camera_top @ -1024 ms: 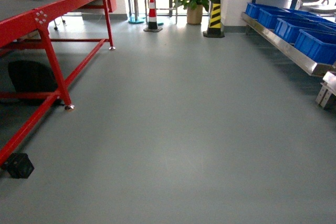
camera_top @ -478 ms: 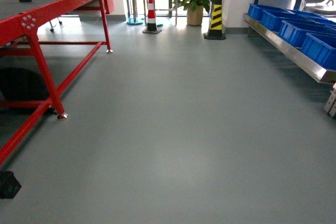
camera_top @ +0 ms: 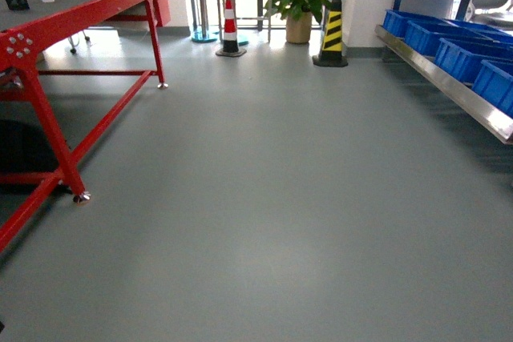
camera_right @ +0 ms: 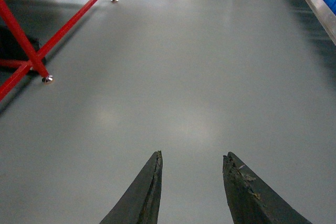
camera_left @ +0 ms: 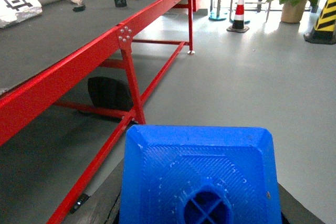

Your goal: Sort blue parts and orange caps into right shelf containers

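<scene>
- Left wrist view: blue part (camera_left: 199, 177) fills the lower centre, apparently held in the left gripper, whose jaws are hidden; cannot tell.
- Right gripper (camera_right: 191, 171) spread, empty.
- Steer toward right shelf containers (camera_top: 457, 54), upper right; keep the part level.

No words or numbers can be read anywhere. A white board (camera_left: 16, 1) on the red table (camera_left: 79, 61) shows a black square pattern, but no letters.
</scene>
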{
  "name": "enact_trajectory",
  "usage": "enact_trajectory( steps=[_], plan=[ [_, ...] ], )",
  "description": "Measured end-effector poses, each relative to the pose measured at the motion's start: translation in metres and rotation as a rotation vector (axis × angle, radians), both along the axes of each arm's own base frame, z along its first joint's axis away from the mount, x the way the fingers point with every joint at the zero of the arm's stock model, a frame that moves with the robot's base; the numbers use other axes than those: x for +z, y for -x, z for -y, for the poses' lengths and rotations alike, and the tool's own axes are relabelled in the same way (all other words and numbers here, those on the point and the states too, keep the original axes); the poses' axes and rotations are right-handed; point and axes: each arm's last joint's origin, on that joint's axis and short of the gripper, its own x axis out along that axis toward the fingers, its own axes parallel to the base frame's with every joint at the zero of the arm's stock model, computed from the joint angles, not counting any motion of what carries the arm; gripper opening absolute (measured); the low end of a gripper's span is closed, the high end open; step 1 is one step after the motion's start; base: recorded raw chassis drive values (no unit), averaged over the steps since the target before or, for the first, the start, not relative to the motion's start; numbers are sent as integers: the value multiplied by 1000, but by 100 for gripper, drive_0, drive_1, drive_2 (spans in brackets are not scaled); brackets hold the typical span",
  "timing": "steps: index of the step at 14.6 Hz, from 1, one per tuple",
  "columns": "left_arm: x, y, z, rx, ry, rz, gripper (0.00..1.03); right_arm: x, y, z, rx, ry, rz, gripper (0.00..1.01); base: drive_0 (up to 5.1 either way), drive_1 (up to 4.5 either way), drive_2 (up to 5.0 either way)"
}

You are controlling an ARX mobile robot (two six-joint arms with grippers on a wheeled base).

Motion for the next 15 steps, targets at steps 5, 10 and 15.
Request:
enact_trajectory(
  steps=[5,10,15],
  plan=[
    [0,0,0,1,0,-1,44,0,0,0,0,0,3,34,4,395,-387],
    [-1,0,1,-3,0,-6,44,0,0,0,-2,1,2,34,7,399,-384],
    [0,0,0,-2,0,2,44,0,0,0,-1,1,-1,34,4,397,-388]
  ],
)
